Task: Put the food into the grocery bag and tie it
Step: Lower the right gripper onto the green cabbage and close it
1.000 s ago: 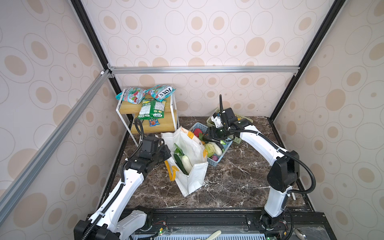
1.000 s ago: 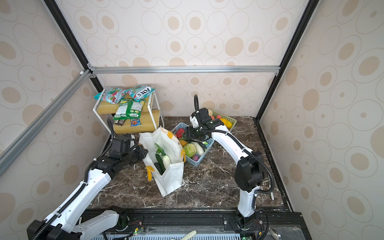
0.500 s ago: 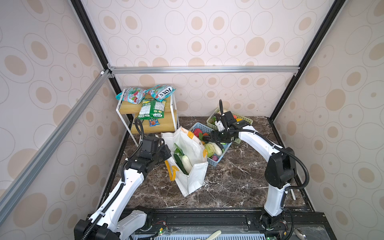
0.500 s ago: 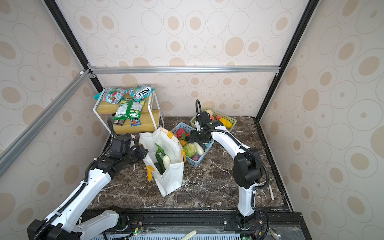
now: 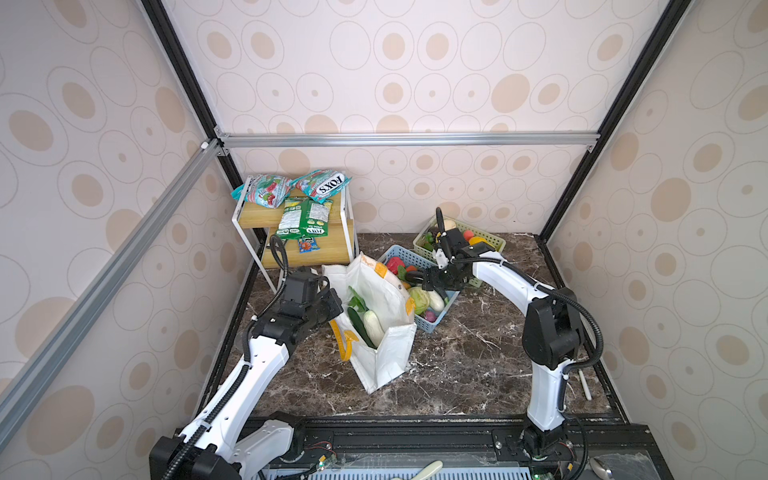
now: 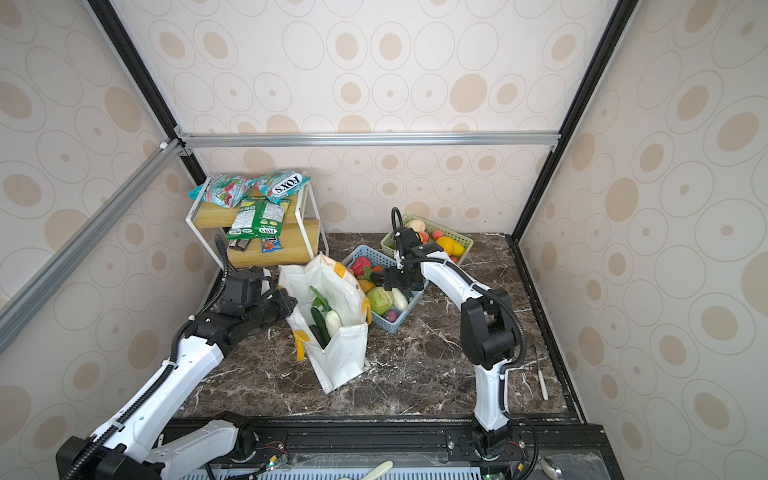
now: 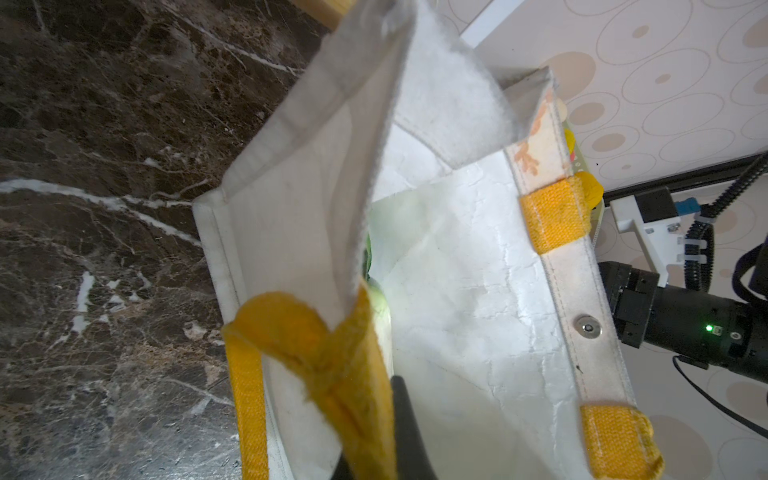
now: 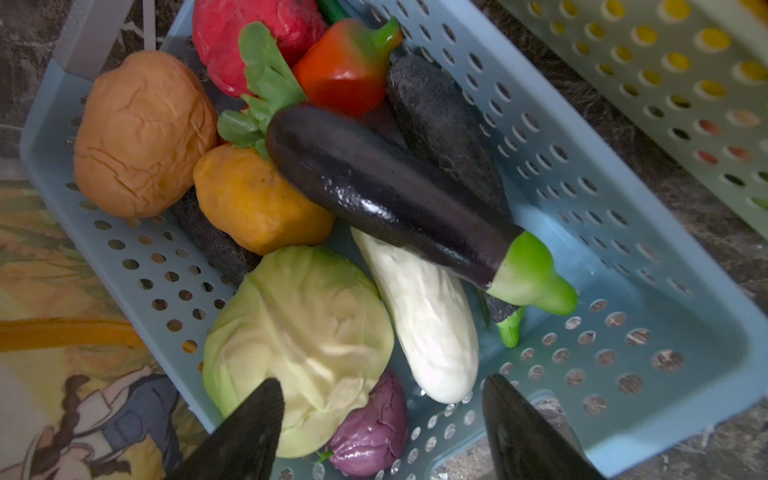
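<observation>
Both partly cropped, left jaws clamped on grocery bag rim, right jaws wide, empty, over food

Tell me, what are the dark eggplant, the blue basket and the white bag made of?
Eggplant: likely glossy plastic; bright highlights along its skin.
Blue basket: moulded plastic, matte, with rows of round holes.
White bag: seemingly non-woven fabric; fuzzy edges, crinkled lining.
</observation>
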